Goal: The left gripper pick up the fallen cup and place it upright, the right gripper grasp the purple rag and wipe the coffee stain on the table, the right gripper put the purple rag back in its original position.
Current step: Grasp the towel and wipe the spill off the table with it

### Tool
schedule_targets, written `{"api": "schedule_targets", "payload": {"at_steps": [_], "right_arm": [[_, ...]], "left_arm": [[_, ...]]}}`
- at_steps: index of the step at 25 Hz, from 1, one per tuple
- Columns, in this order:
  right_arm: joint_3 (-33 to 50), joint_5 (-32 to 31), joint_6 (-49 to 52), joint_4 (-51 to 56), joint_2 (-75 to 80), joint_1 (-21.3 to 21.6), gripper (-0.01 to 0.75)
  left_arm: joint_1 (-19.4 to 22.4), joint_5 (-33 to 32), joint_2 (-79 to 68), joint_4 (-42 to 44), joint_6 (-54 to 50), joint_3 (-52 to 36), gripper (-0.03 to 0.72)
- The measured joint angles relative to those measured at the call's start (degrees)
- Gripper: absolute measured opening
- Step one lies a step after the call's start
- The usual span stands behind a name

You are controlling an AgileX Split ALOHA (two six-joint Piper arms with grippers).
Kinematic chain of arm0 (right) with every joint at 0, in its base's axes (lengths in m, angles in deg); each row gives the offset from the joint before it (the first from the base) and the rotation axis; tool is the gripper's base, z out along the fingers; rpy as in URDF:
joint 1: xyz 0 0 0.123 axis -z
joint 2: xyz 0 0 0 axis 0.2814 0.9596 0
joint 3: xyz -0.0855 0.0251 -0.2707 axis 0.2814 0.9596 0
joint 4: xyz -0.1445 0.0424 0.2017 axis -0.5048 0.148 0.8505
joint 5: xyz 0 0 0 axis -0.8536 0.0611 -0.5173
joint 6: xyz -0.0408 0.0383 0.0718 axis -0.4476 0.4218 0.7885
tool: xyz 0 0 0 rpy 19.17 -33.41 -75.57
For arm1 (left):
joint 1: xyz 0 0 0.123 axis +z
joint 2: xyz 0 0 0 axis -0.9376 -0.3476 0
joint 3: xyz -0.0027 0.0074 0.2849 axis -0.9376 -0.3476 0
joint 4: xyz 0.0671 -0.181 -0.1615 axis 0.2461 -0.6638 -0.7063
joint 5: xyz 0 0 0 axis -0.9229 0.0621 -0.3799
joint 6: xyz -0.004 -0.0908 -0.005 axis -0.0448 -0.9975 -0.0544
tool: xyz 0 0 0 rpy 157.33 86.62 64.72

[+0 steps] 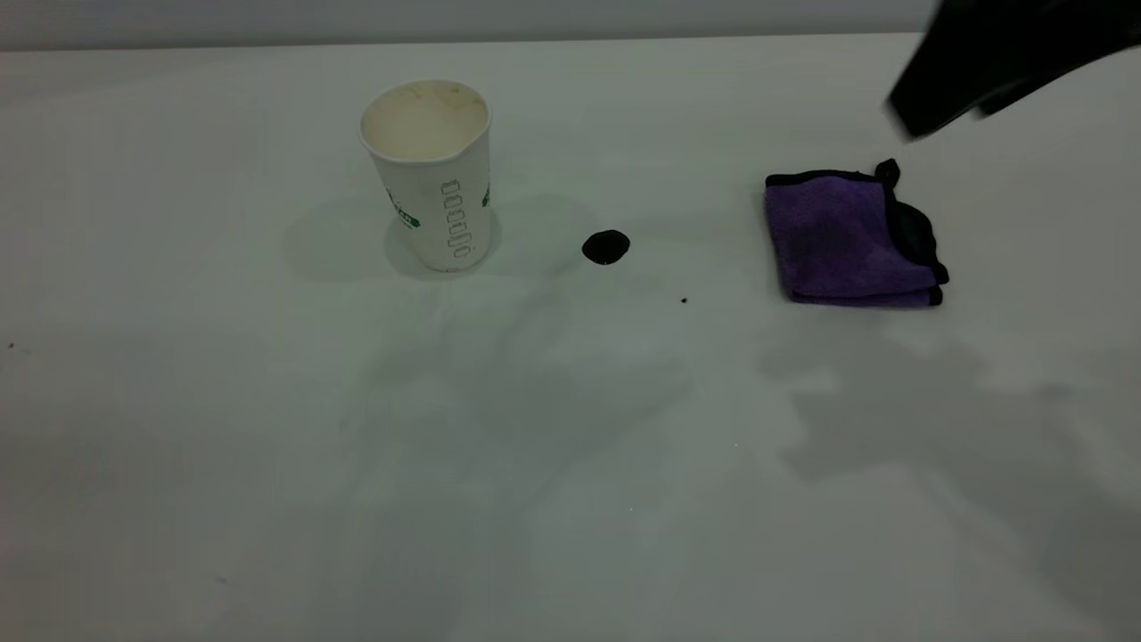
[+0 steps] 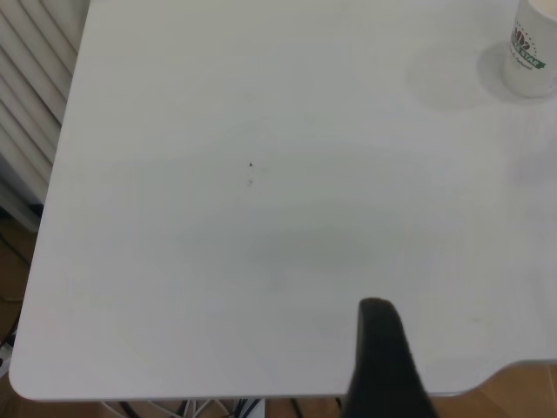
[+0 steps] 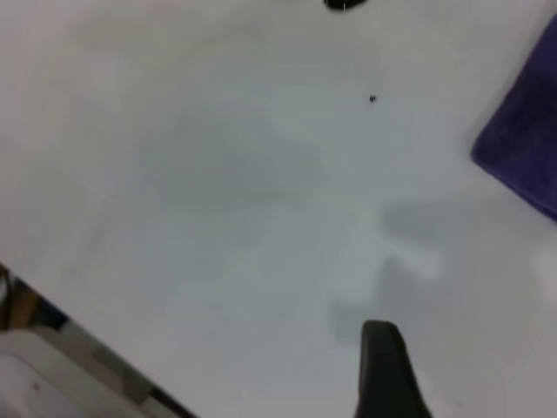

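The cup [image 1: 429, 174] stands upright left of the stain [image 1: 606, 247], so righting looks done; the blot remains unwiped, the rag [image 1: 847, 239] lies ungrasped at right; neither gripper's jaw state can be told.

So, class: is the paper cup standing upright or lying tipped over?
Upright: the cup stands on its base on the table, mouth facing up.
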Motion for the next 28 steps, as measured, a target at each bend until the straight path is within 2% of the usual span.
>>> {"api": "schedule_targets", "payload": {"at_steps": [4,10,18,22,28], "right_arm": [[-6.99,0.64,7.01,-6.79,11.12,-1.62,0.496],[-17.95,-4.15,21.06,-22.19,25.97,-1.93,0.496],[-31.48,-5.24,26.5,-30.84,38.49,-2.11,0.496],[-39.22,-7.85,31.27,-35.05,43.81,-1.74,0.496],[-44.36,-11.48,31.49,-34.99,49.61,0.47,0.496]], "left_arm": [[0.0,-0.04,0.0,0.0,0.0,0.0,0.538],[0.0,-0.04,0.0,0.0,0.0,0.0,0.538],[0.0,-0.04,0.0,0.0,0.0,0.0,0.538],[0.0,-0.04,0.0,0.0,0.0,0.0,0.538],[0.0,-0.06,0.0,0.0,0.0,0.0,0.538]]}}
